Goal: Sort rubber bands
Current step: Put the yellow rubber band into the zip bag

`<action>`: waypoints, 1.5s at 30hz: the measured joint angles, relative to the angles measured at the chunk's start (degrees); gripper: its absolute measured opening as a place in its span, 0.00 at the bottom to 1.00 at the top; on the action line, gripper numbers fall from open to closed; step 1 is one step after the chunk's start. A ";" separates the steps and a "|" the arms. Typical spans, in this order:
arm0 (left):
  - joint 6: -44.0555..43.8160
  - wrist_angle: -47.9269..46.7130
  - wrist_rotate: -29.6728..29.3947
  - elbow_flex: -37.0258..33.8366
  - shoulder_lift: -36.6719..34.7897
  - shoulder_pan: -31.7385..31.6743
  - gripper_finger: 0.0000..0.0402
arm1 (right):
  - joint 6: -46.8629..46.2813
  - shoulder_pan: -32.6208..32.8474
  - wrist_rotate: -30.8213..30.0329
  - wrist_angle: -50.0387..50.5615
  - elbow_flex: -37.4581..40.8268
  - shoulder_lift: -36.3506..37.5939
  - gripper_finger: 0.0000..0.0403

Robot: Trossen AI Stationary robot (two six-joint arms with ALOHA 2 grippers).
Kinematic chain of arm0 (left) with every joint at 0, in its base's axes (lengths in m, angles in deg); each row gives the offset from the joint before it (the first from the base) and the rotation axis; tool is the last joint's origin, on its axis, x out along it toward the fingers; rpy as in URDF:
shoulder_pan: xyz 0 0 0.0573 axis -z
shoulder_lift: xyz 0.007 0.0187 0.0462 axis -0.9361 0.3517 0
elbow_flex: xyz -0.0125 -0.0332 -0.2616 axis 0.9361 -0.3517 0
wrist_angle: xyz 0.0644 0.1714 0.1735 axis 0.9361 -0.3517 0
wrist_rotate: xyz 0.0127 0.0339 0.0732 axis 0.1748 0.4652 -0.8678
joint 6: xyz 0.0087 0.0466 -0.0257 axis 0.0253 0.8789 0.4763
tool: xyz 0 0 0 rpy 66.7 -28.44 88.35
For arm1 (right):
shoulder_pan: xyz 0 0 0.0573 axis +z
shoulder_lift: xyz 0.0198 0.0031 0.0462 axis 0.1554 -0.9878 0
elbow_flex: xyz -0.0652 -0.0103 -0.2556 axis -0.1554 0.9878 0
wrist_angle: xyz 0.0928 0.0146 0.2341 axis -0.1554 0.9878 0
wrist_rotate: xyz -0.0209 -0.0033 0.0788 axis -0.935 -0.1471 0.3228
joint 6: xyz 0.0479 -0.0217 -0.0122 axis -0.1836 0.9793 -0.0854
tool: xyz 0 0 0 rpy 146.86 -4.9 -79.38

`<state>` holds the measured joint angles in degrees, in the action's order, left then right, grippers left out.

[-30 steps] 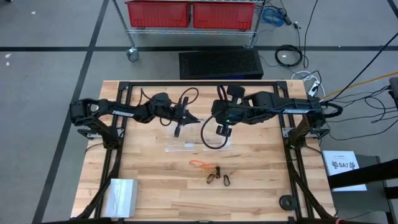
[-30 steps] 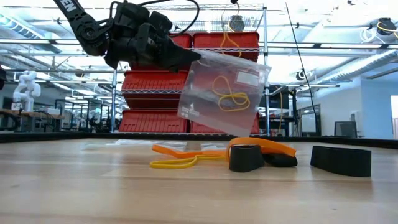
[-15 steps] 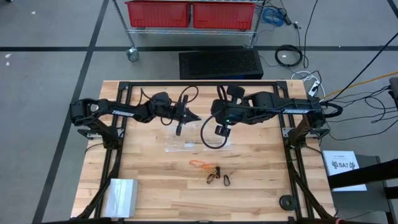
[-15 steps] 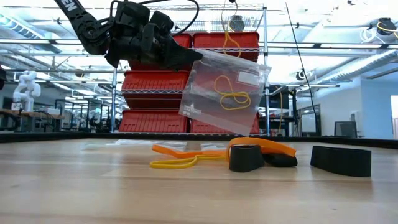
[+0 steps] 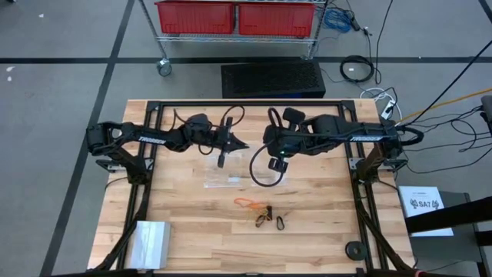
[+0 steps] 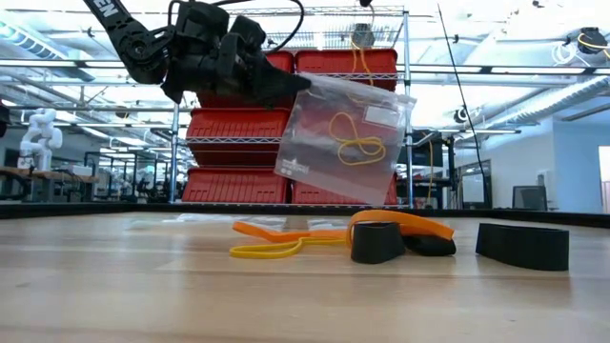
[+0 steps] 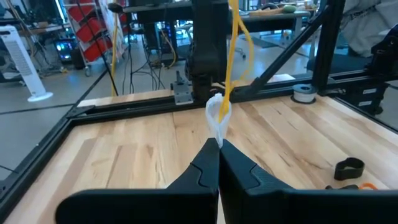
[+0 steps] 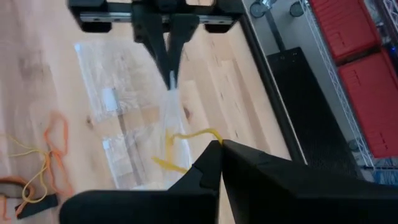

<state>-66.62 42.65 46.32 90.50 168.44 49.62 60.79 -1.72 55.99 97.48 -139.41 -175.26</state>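
My left gripper (image 5: 243, 146) is shut on a clear plastic bag (image 6: 343, 138) that it holds up in the air over the far middle of the table. A yellow rubber band (image 6: 355, 141) sits in the bag, and a strand (image 7: 231, 43) runs up out of its mouth. My right gripper (image 8: 218, 144) is shut just to the right of the bag, at that yellow band (image 8: 194, 135). Orange (image 5: 247, 202), yellow and black bands (image 5: 281, 223) lie loose on the near middle of the table. My left gripper pinches the bag's upper edge (image 7: 215, 127) between its two fingertips, coming level from the table's left. The bag is lifted clear and hangs tilted below the fingers. My right gripper pinches one end of the yellow band (image 8: 210, 133) at its fingertips, coming from the table's right. The band's other end lies in the bag (image 8: 168, 163).
Two more clear bags (image 5: 223, 182) lie flat on the table under the grippers. A white box sits at the near left corner. A black cable loop (image 5: 261, 175) hangs from the right arm. A round black part (image 5: 355, 249) lies near the right edge.
My right gripper has barely moved. The bag has stayed hanging from my left gripper and has risen a little in the low view.
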 joint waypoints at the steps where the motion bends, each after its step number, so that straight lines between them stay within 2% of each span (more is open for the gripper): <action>1: 0.00 0.35 0.04 0.00 0.00 0.00 0.00 | 0.43 -0.07 0.65 -0.01 0.00 -0.03 0.00; 13: -0.09 0.92 0.31 0.00 0.00 0.80 0.00 | 5.68 -2.63 2.65 -0.91 0.07 -6.37 0.00; 25: -0.09 1.11 0.42 0.00 0.02 0.81 0.00 | 5.62 -3.74 9.78 0.49 0.07 -12.19 0.00; 38: -0.09 1.55 1.42 0.00 0.01 1.77 0.00 | 5.23 -6.73 9.75 0.95 0.07 -13.40 0.00; 41: -0.09 1.79 1.49 0.00 0.02 1.97 0.00 | 6.44 -7.26 11.10 0.22 0.07 -13.40 0.03; 45: -0.09 1.79 1.49 0.00 0.01 1.95 0.00 | 7.39 -7.28 12.31 -0.01 0.07 -13.36 0.14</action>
<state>-66.71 44.44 47.81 90.50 168.46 51.56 68.18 -9.00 68.29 97.47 -139.35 -188.62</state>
